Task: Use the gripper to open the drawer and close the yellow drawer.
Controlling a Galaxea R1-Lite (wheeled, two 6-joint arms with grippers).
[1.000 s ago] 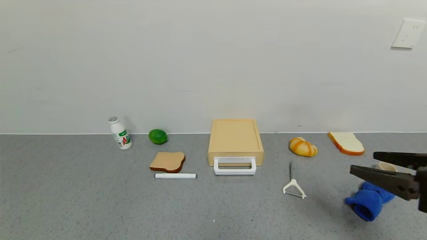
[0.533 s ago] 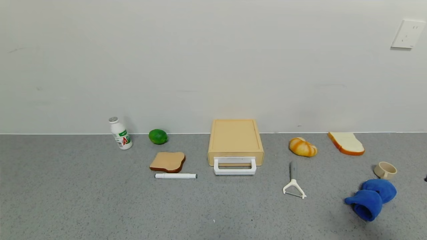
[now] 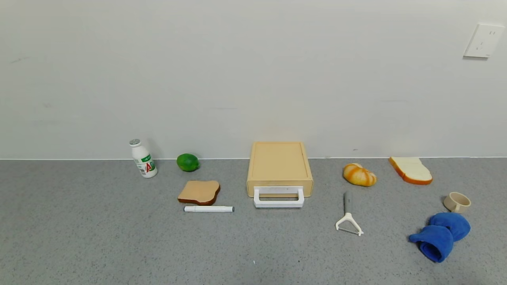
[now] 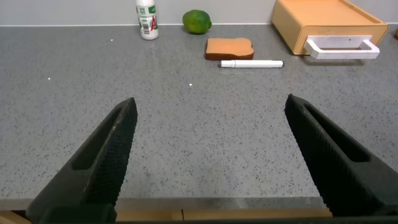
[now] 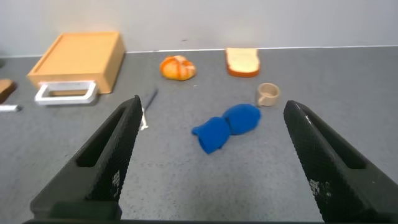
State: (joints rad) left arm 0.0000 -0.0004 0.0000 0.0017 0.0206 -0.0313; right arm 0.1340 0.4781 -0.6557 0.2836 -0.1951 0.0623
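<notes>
Drawer (image 3: pixel 279 168) shut, sitting mid-counter against the back wall, white handle (image 3: pixel 279 197) facing forward, between a toast slice (image 3: pixel 199 192) and a peeler (image 3: pixel 348 219). Right gripper (image 5: pixel 211 158) spread wide, holding nothing, hanging above the blue cloth (image 5: pixel 226 126). Left gripper (image 4: pixel 211 155) parked low near the counter's front edge, fingers wide apart, empty.

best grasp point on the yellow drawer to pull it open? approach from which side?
Take the white loop handle on the front of the yellow drawer. It sticks out toward the robot, with a gap behind its front bar, so an end effector could probably come from the robot's side, from above, one finger in that gap. The box backs onto the wall, so pull toward the robot.
</notes>
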